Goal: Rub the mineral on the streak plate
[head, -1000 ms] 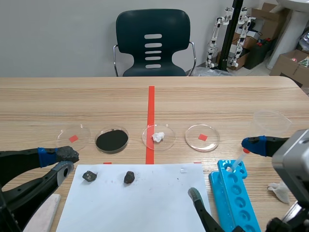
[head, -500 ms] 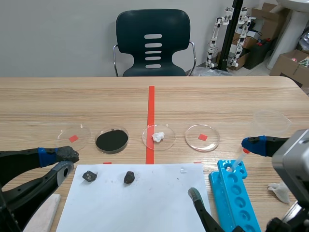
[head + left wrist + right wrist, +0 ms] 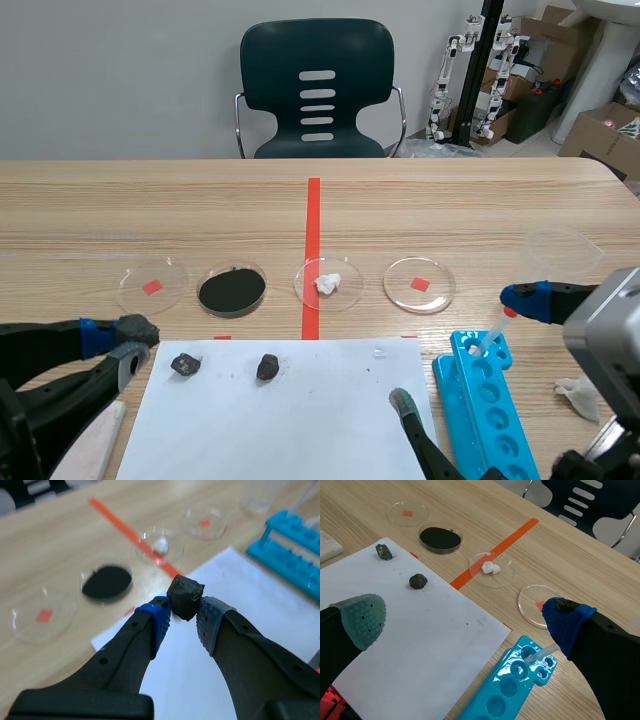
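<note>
Left gripper (image 3: 183, 614) is clamped on the dark mineral (image 3: 186, 597), held just off the far-left corner of the white paper (image 3: 290, 420). Only the pad tips hold it, low on the chunk, so I'd expect it to twist or pop out under rubbing load. The pale slab (image 3: 95, 437) by the paper's left edge, likely the streak plate, lies loose and could skid. Right gripper (image 3: 462, 620) hangs wide apart over the paper's right side, bracing nothing.
</note>
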Robot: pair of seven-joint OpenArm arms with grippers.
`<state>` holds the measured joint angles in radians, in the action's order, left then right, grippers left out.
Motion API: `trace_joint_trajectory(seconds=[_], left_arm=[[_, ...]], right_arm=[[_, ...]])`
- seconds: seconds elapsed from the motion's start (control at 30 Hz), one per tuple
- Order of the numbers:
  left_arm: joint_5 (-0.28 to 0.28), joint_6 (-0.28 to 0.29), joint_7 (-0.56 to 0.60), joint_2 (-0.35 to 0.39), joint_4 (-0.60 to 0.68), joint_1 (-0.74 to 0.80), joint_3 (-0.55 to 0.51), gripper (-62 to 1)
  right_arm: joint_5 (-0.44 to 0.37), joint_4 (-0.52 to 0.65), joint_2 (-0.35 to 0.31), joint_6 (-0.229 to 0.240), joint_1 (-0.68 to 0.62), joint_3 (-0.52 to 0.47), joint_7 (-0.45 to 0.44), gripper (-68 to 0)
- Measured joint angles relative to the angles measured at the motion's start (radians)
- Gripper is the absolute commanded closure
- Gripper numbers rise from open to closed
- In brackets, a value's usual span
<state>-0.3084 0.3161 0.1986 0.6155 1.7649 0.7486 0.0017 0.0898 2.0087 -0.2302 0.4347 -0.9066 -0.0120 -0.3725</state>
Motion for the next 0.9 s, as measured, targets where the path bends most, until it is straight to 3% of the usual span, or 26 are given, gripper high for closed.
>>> trace_joint_trajectory(seconds=[0.23, 0.33, 0.43, 0.53, 0.8, 0.9], left_arm=[[-0.180, -0.010, -0.463, 0.000, 0.000, -0.139, 0.001, -11.6], [-0.255, -0.092, -0.645, -0.014, 0.000, -0.220, 0.001, -11.6], [-0.312, -0.253, -0.814, -0.047, 0.000, -0.302, 0.001, -11.6], [-0.313, -0.363, -0.958, -0.070, 0.000, -0.362, 0.000, -11.6], [-0.324, -0.475, -1.275, -0.130, 0.000, -0.467, 0.001, -11.6], [-0.298, -0.518, -1.374, -0.145, 0.000, -0.496, 0.001, -11.6]], right_arm=[[0.000, 0.000, 0.000, 0.000, 0.000, 0.000, 0.000, -67.9], [0.000, 0.000, 0.000, 0.000, 0.000, 0.000, 0.000, -67.9], [0.000, 0.000, 0.000, 0.000, 0.000, 0.000, 0.000, -67.9], [0.000, 0.000, 0.000, 0.000, 0.000, 0.000, 0.000, -67.9], [0.000, 0.000, 0.000, 0.000, 0.000, 0.000, 0.000, -67.9], [0.000, 0.000, 0.000, 0.000, 0.000, 0.000, 0.000, -67.9]])
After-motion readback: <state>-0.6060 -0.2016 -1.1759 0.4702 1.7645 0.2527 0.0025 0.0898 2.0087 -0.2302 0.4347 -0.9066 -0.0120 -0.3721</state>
